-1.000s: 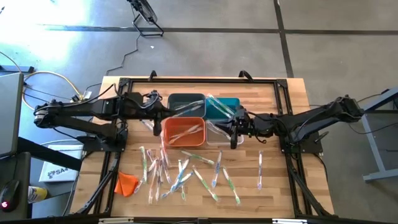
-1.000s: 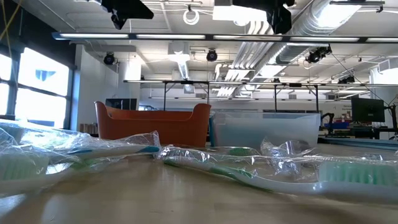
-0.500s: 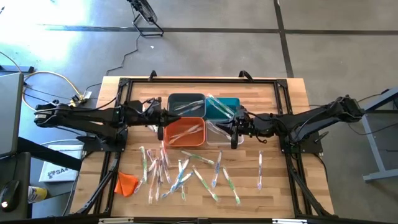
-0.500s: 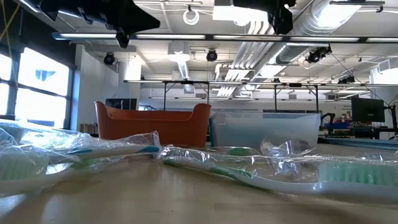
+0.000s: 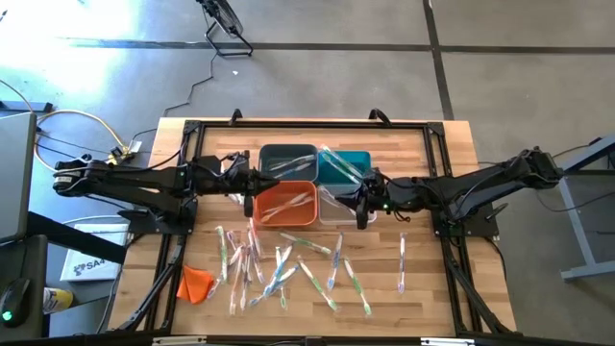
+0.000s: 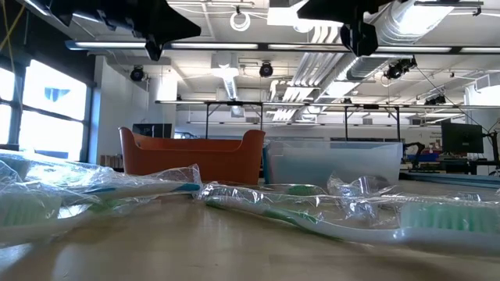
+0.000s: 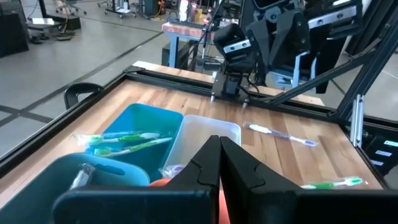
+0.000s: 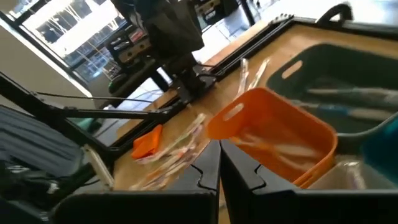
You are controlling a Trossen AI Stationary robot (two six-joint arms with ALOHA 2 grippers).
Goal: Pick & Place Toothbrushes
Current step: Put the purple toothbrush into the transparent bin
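The orange bin (image 5: 284, 201) sits mid-desk (image 5: 432, 144) in a block of four, with the dark grey bin (image 5: 286, 160) behind it, the clear bin (image 5: 334, 205) to its right and the teal bin (image 5: 343, 167) diagonal. The left tool (image 5: 250, 191) hangs at its left edge, fingers pressed together and empty. The right tool (image 5: 361, 199), likewise clenched on nothing, hovers over the clear bin. Most toothbrushes (image 5: 279, 265) lie scattered in front of the orange bin, a few inside it. An orange lump (image 5: 195, 283) lies front-left.

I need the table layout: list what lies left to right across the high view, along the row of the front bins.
left end effector → orange bin → clear bin → right end effector
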